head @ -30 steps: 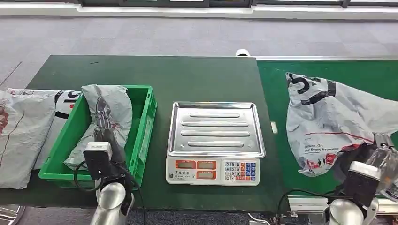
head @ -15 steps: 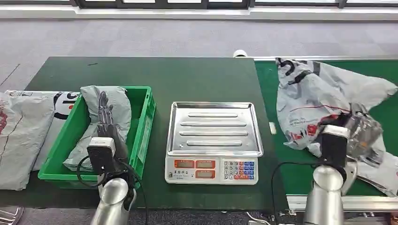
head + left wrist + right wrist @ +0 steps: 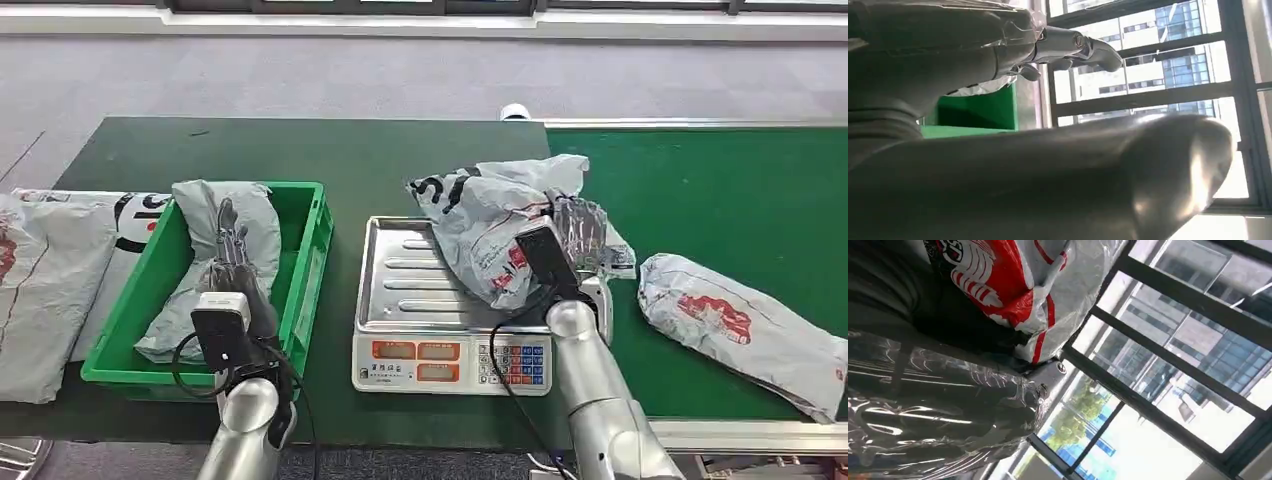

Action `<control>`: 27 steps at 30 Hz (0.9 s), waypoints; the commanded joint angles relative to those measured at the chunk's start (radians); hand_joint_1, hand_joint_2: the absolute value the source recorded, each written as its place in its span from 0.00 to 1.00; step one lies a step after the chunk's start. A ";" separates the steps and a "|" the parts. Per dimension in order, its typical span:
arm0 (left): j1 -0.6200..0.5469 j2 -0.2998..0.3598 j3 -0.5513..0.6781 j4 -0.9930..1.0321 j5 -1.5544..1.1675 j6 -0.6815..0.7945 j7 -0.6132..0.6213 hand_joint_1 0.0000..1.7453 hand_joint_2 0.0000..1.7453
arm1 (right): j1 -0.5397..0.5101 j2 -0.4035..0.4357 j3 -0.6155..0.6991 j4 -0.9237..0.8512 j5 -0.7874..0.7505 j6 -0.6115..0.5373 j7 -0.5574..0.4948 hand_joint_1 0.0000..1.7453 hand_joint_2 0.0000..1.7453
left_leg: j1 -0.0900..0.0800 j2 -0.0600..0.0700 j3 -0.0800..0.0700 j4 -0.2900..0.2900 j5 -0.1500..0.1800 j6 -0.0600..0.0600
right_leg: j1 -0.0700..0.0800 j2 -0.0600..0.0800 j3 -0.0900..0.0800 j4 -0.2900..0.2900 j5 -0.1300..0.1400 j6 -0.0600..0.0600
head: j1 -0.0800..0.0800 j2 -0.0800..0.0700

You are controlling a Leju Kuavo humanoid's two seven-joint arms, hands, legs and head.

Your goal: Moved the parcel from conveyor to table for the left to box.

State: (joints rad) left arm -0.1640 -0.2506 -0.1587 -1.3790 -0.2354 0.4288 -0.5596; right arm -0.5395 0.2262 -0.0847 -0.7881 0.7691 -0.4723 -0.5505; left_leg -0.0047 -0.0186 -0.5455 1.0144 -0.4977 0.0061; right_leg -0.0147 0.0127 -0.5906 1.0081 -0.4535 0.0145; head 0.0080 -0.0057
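Parcel [image 3: 490,235] is off the conveyor [image 3: 720,190] and up over the right side of the scale tray [image 3: 420,290], gripped by the right hand [image 3: 575,235]. The bag is bunched where the fingers close on it, and slack film droops toward the tray. I can't tell if the bag's lower edge is touching the tray or just above it. The right wrist view confirms the grip: red-and-white printed film [image 3: 998,280] is pulled tight against the hand.

It is held over the scale [image 3: 455,362] because that sits between belt and crate, so presumably it gets weighed or parked there within the left arm's reach. My read is mid-transfer, release not done.

Left hand [image 3: 232,250] is over the grey parcel lying in the green crate [image 3: 310,250], fingers extended along the bag. I can't tell whether it is pinching it or resting on it; the left wrist view is too close and dark to help.

A second parcel [image 3: 740,325] lies flat on the conveyor, well apart from the held one, likely next in line. Large grey bag [image 3: 50,280] lies on the table left of the crate, partly tucked under it.

Risk: loose film could snag the tray's rim when it is set down.
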 commanded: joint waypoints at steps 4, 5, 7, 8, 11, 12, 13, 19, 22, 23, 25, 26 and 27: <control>-0.033 0.038 -0.036 0.064 0.013 0.000 -0.003 0.00 0.00 | -0.025 -0.005 0.074 0.095 -0.074 0.081 -0.037 1.00 1.00 | 0.000 0.001 0.001 -0.001 0.000 -0.001 | 0.000 -0.001 0.001 -0.002 0.001 -0.001 | 0.000 0.000; -0.037 0.040 -0.041 0.070 0.016 -0.003 -0.004 0.00 0.00 | -0.008 -0.003 0.087 0.077 -0.094 0.102 -0.051 1.00 1.00 | 0.000 0.001 0.001 -0.001 0.000 -0.001 | 0.000 -0.001 0.001 -0.002 0.000 -0.001 | 0.000 0.000; -0.048 0.043 -0.048 0.083 0.018 -0.005 -0.004 0.00 0.00 | 0.022 0.001 0.117 0.030 -0.110 0.129 -0.058 1.00 1.00 | 0.000 0.001 0.002 -0.002 0.000 -0.001 | 0.001 -0.001 0.002 -0.002 0.001 -0.001 | 0.000 0.000; -0.052 0.044 -0.049 0.085 0.020 -0.007 -0.004 0.00 0.00 | 0.031 0.003 0.127 0.011 -0.110 0.134 -0.059 1.00 1.00 | 0.000 0.000 0.001 -0.001 0.000 -0.001 | 0.000 -0.002 0.001 -0.002 0.000 -0.001 | 0.000 0.000; -0.048 0.052 -0.051 0.074 0.027 -0.010 -0.004 0.00 0.00 | 0.076 -0.003 0.178 -0.100 -0.118 0.168 -0.036 1.00 1.00 | 0.000 0.000 0.000 0.000 0.000 -0.001 | 0.000 -0.002 -0.001 -0.001 0.000 -0.001 | 0.000 0.000; -0.043 0.055 -0.052 0.073 0.030 -0.011 -0.003 0.00 0.00 | 0.081 -0.007 0.190 -0.116 -0.121 0.174 -0.025 1.00 1.00 | 0.000 0.000 0.001 -0.001 0.000 -0.002 | 0.001 -0.002 0.000 -0.002 0.000 -0.001 | 0.000 0.000; -0.039 0.058 -0.053 0.075 0.032 -0.012 -0.002 0.00 0.00 | 0.086 -0.013 0.203 -0.129 -0.128 0.177 -0.012 1.00 1.00 | 0.000 0.000 0.000 -0.001 0.000 -0.001 | 0.000 -0.001 -0.001 -0.001 0.000 -0.001 | 0.000 0.000; -0.021 0.060 -0.056 0.076 0.038 -0.016 -0.009 0.00 0.00 | 0.109 -0.029 0.211 -0.120 -0.145 0.186 -0.012 1.00 1.00 | 0.000 0.001 0.002 -0.003 0.001 -0.001 | 0.001 -0.002 0.002 -0.003 0.001 -0.001 | 0.000 0.000; -0.032 0.057 -0.059 0.085 0.039 -0.017 -0.009 0.00 0.00 | 0.111 -0.032 0.207 -0.106 -0.170 0.190 -0.026 1.00 1.00 | 0.000 0.000 0.001 -0.002 0.001 -0.001 | 0.001 -0.002 0.001 -0.002 0.000 -0.001 | 0.000 0.000; -0.035 0.056 -0.060 0.086 0.039 -0.017 -0.009 0.00 0.00 | 0.110 -0.032 0.207 -0.105 -0.170 0.190 -0.026 1.00 1.00 | 0.000 0.000 0.002 -0.003 0.001 -0.001 | 0.001 -0.002 0.001 -0.003 0.001 -0.001 | 0.000 0.000; -0.035 0.057 -0.059 0.087 0.039 -0.017 -0.009 0.00 0.00 | 0.108 -0.031 0.208 -0.104 -0.169 0.191 -0.026 1.00 1.00 | 0.000 0.000 0.000 -0.001 0.000 -0.001 | 0.001 -0.002 0.000 -0.002 0.000 -0.001 | 0.000 0.000; -0.035 0.057 -0.059 0.087 0.039 -0.017 -0.009 0.00 0.00 | 0.108 -0.031 0.208 -0.104 -0.169 0.191 -0.026 1.00 1.00 | 0.000 0.000 0.000 -0.001 0.000 -0.001 | 0.000 -0.001 0.000 -0.001 0.000 -0.001 | 0.000 0.000; -0.035 0.057 -0.059 0.087 0.039 -0.017 -0.009 0.00 0.00 | 0.108 -0.031 0.208 -0.104 -0.169 0.191 -0.026 1.00 1.00 | 0.000 0.001 0.001 -0.002 0.000 -0.001 | 0.001 -0.001 0.001 -0.002 0.001 -0.001 | 0.000 0.000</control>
State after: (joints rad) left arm -0.1709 -0.2289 -0.1747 -1.3489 -0.1999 0.4158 -0.5703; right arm -0.4168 0.2392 0.0576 -0.9060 0.6065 -0.2861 -0.5779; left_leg -0.0053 -0.0185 -0.5458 1.0146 -0.4978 0.0061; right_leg -0.0149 0.0125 -0.5917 1.0077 -0.4535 0.0145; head 0.0080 -0.0053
